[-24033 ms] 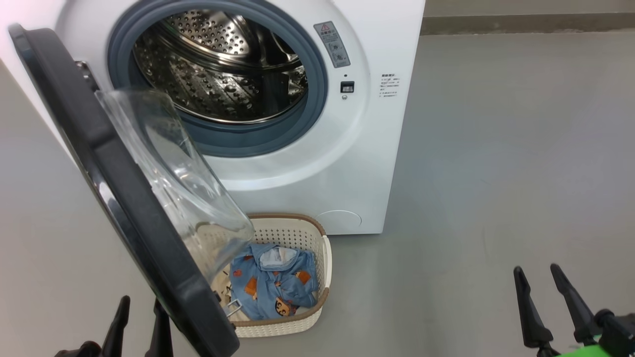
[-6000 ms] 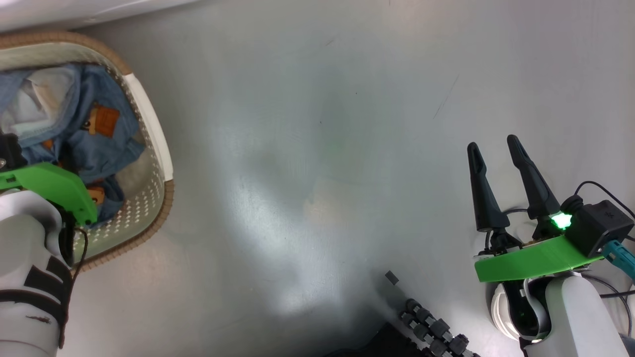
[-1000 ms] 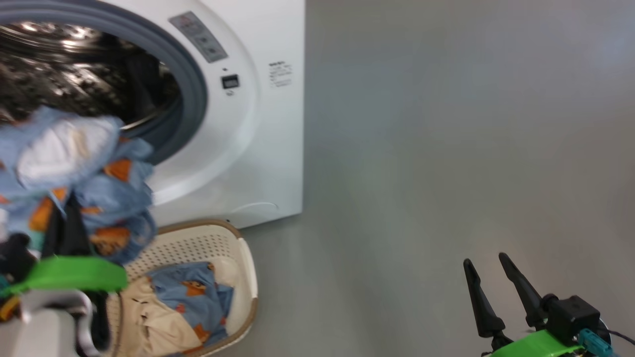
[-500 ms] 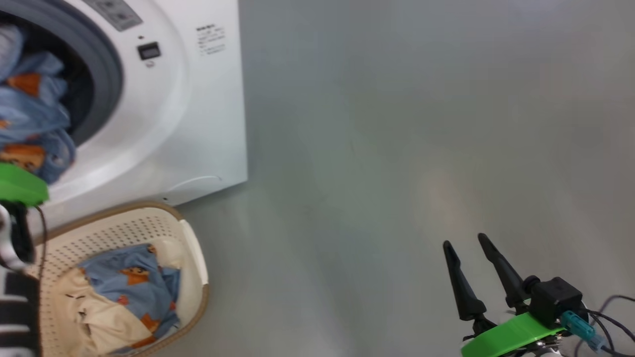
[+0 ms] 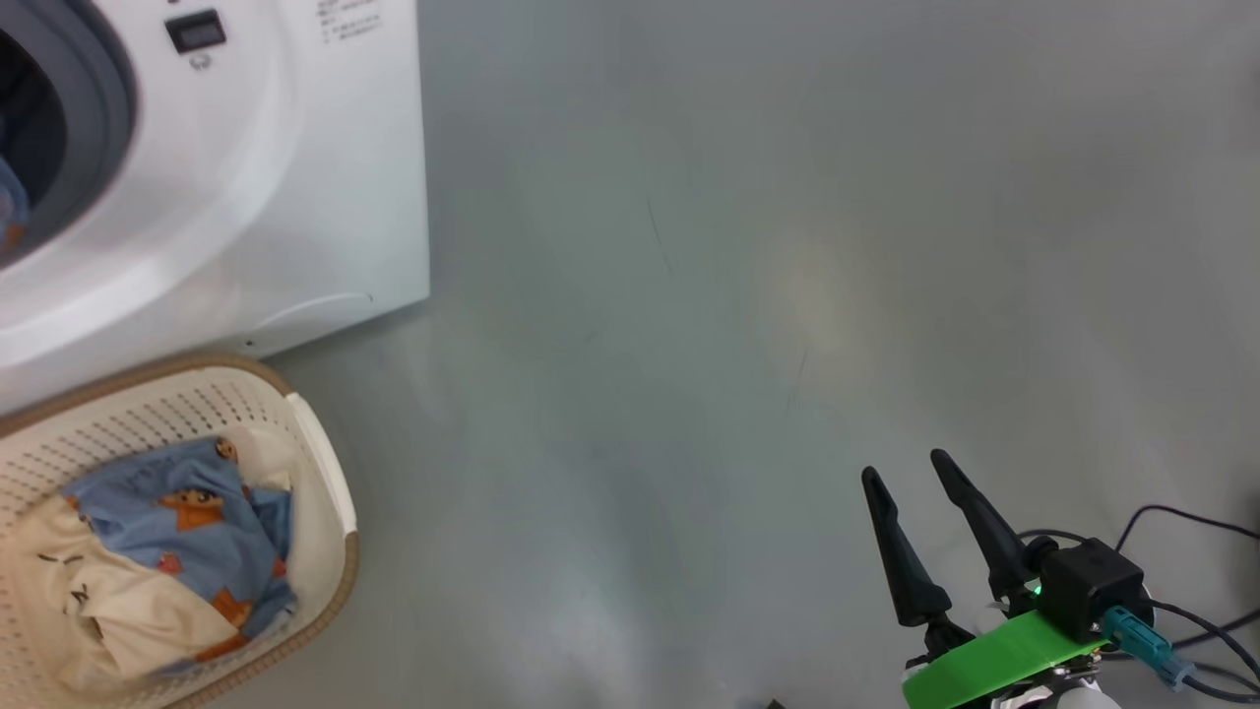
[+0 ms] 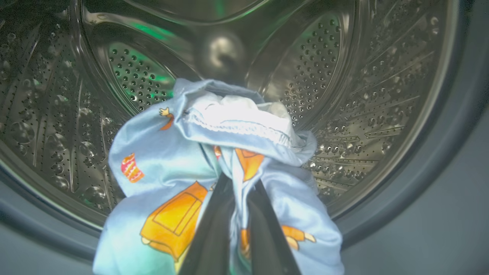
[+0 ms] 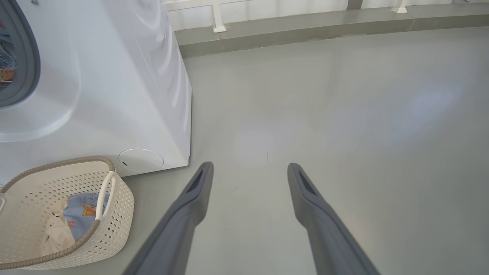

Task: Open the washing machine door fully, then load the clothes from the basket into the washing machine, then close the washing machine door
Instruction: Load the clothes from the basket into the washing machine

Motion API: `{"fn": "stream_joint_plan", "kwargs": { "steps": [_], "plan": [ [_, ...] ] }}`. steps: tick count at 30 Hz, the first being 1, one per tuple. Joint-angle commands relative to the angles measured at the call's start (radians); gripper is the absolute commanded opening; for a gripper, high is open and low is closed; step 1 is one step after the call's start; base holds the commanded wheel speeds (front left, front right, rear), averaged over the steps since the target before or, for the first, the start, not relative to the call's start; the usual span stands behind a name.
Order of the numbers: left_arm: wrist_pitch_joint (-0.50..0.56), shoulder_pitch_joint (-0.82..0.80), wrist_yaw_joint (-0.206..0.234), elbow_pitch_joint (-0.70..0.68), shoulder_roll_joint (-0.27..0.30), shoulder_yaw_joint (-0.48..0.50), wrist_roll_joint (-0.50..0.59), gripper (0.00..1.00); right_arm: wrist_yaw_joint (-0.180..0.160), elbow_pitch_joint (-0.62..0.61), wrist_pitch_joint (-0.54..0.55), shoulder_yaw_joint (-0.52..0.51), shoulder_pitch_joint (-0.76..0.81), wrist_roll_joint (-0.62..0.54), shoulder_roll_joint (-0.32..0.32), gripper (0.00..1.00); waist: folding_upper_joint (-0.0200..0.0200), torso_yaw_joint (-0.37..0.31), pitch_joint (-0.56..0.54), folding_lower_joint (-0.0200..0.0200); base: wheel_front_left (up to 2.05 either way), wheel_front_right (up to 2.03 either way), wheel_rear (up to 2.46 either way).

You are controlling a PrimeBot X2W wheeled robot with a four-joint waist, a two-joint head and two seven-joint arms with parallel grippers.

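1. Nearest to us, in the left wrist view, the left gripper (image 6: pixel 236 183) has its two long dark fingers pinched narrow on a bunched light-blue garment printed with orange cartoon figures (image 6: pixel 172 160). The cloth spills to either side of them.
2. That view gives us what the head view does not: the inside of the steel perforated drum (image 6: pixel 344 95), ringed by the grey rubber gasket (image 6: pixel 439 160). The held garment hangs over the drum's lower lip.
3. In the head view the right gripper (image 5: pixel 906 471) stands with fingers spread wide and nothing between them, above the bare grey floor (image 5: pixel 738 295), well apart from the basket.
4. The cream perforated plastic basket with a brown woven-look rim (image 5: pixel 325 492) sits on the floor just before the big white washing machine (image 5: pixel 246 148). In it a second light-blue printed garment (image 5: pixel 177 512) lies on a cream-white garment with black marks (image 5: pixel 108 611).
5. Half a second ago the head view had the left arm's green bracket and blue cloth at the drum mouth. The whole picture has slid since, so the camera turned, and machine and basket have not shifted.
6. The left fingers point straight into the drum, towards the hub at its back, and the held garment's length runs the same way. In the right wrist view the basket's white-handled end (image 7: pixel 103 194) faces the open floor.
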Motion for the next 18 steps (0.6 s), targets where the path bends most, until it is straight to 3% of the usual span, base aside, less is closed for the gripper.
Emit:
{"fn": "stream_joint_plan", "kwargs": {
  "steps": [1, 11, 18],
  "plan": [
    [-0.006, -0.035, -0.004, -0.013, 0.054, 0.025, 0.005, 0.00, 0.002, -0.026, -0.005, 0.024, -0.017, 0.009, -0.018, 1.00, -0.0001, -0.002, 0.035, 0.0000, 0.00, 0.00, 0.00],
    [-0.006, -0.130, 0.018, -0.025, 0.081, 0.034, 0.049, 0.00, 0.002, -0.038, -0.005, 0.048, -0.004, 0.017, -0.023, 1.00, -0.0001, -0.002, 0.085, 0.0000, 0.00, 0.00, 0.00],
    [-0.006, -0.185, -0.005, -0.066, 0.091, 0.036, 0.076, 0.00, 0.002, -0.047, -0.005, 0.057, 0.007, 0.023, -0.026, 1.00, -0.0001, -0.019, 0.121, 0.0000, 0.00, 0.00, 0.00]
  ]
}}
